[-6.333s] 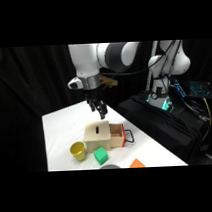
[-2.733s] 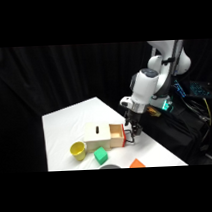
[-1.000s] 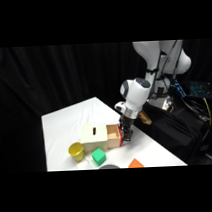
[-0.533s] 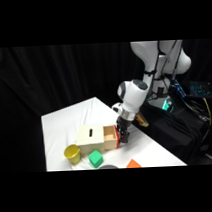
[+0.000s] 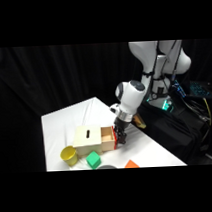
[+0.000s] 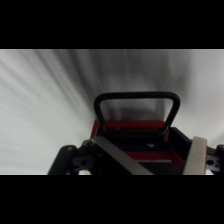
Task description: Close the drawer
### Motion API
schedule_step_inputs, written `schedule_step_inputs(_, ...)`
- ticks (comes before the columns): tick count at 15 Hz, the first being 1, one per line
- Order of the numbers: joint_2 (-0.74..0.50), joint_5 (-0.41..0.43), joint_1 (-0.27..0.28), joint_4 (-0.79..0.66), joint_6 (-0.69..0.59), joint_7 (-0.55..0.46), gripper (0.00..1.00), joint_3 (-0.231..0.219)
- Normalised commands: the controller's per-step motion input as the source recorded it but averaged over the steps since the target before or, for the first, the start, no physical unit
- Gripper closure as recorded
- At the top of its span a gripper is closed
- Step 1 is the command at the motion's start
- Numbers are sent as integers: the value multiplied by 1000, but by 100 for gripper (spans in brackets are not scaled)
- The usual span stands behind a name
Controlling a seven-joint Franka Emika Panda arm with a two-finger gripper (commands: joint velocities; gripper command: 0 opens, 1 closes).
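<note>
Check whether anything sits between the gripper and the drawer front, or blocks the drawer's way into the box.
Nothing visible does. In the side view the gripper is right at the drawer front, which is still well out of the wooden box. The yellow cup and green block sit in front of the box, off the drawer's path.

The table (image 5: 64, 121) held one box (image 5: 88, 140), one drawer (image 5: 109, 139), one yellow cup (image 5: 68, 155), one green block (image 5: 93, 161).

Side camera looks down across the table (image 5: 64, 121); wrist camera looks closely at the drawer (image 6: 132, 131).
</note>
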Motion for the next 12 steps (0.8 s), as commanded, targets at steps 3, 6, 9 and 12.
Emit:
schedule_step_inputs(3,-37,232,-185,160,-64,-361,0,105)
schedule_step_inputs(6,-98,321,-219,123,-132,-451,0,186)
schedule_step_inputs(9,-72,334,-210,137,-171,-447,0,221)
schedule_step_inputs(12,-31,323,-200,175,-176,-434,0,222)
